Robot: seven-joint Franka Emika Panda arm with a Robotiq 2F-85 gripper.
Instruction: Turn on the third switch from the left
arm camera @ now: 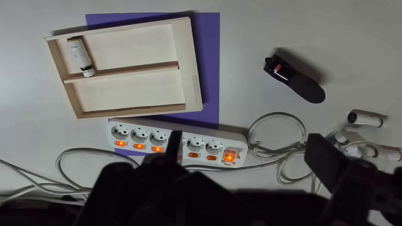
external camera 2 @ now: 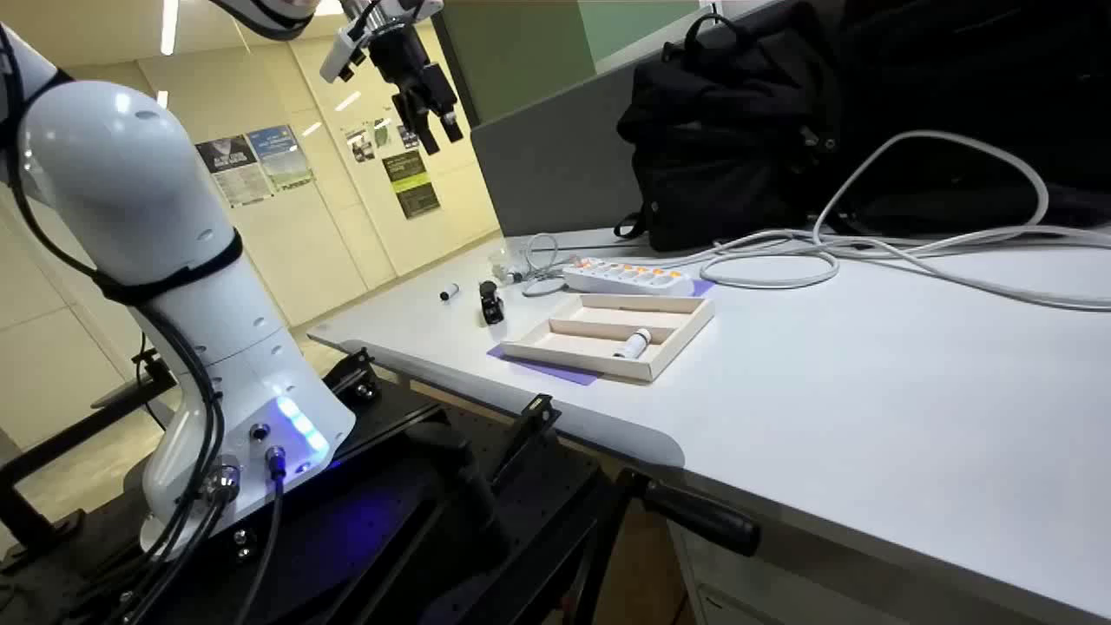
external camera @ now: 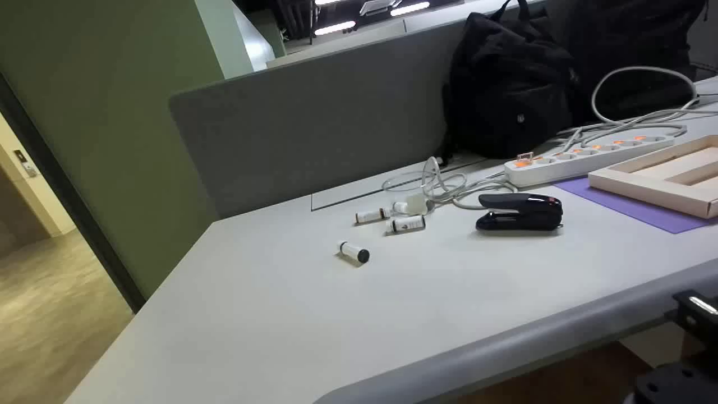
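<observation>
A white power strip (external camera: 538, 175) lies on the table in both exterior views (external camera 2: 599, 279). In the wrist view, the power strip (arm camera: 204, 150) shows a row of sockets and orange switches. Counted from that view's left, the first switch (arm camera: 120, 143), second switch (arm camera: 138, 146) and third switch (arm camera: 157, 149) glow. A gripper finger hides the fourth. The fifth switch (arm camera: 193, 154) and sixth switch (arm camera: 211, 158) are dark. A glowing switch (arm camera: 229, 157) under a clear cover is at the right end. My gripper (external camera 2: 443, 139) is open and empty, high above the table; its fingers (arm camera: 245, 135) spread widely.
A wooden tray (arm camera: 188, 62) holding a white vial (arm camera: 79, 55) sits on a purple sheet (arm camera: 210, 62) beside the strip. A black stapler (external camera: 519, 212), several vials (external camera: 353, 251) and loose grey cables (arm camera: 276, 114) lie around. A black backpack (external camera: 510, 84) stands against the grey partition (external camera: 314, 134).
</observation>
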